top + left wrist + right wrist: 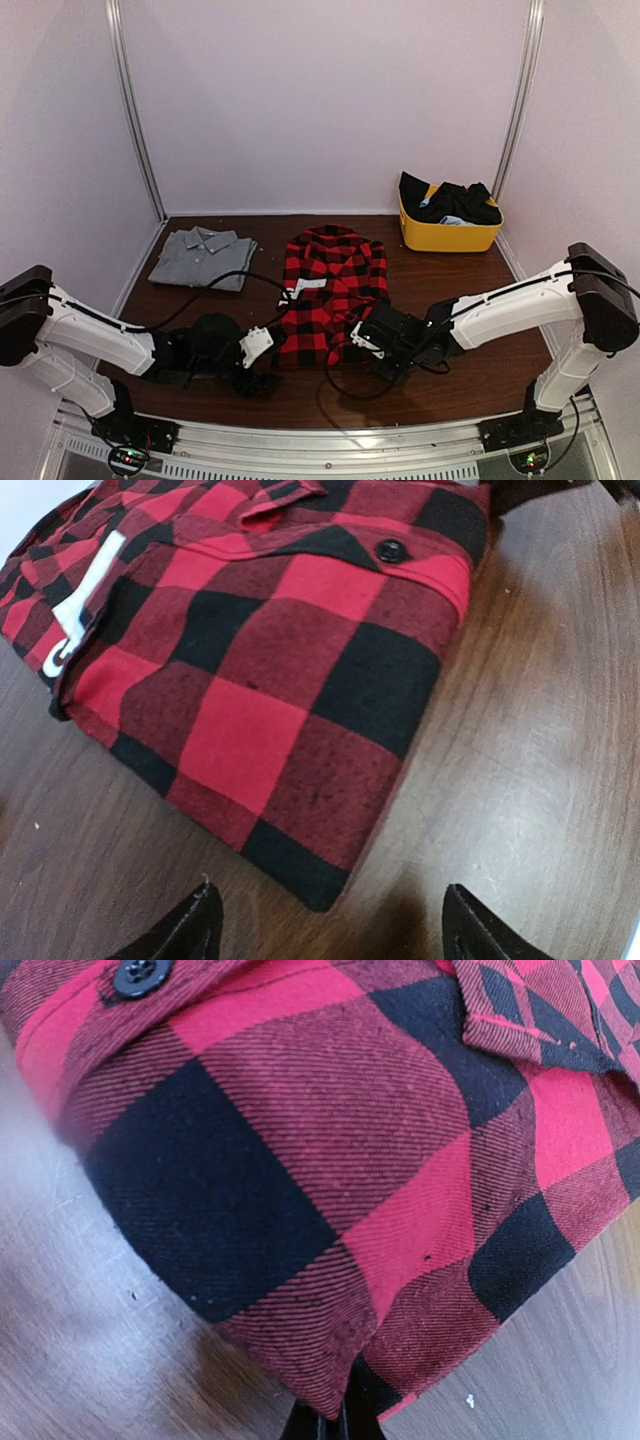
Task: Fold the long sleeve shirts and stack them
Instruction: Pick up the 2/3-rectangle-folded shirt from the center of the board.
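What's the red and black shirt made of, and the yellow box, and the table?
Red and black shirt: soft woven cloth, probably flannel; diagonal threads and fuzz show.
Yellow box: looks like smooth plastic.
Table: brown wood grain, slightly shiny.

Soft even light, wrist-view edges blurred

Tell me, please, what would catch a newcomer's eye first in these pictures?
The folded red-and-black flannel shirt dominates the centre, the right gripper shut at its near hem, the left gripper open just short of it. A grey shirt lies folded far left; a yellow bin sits far right.
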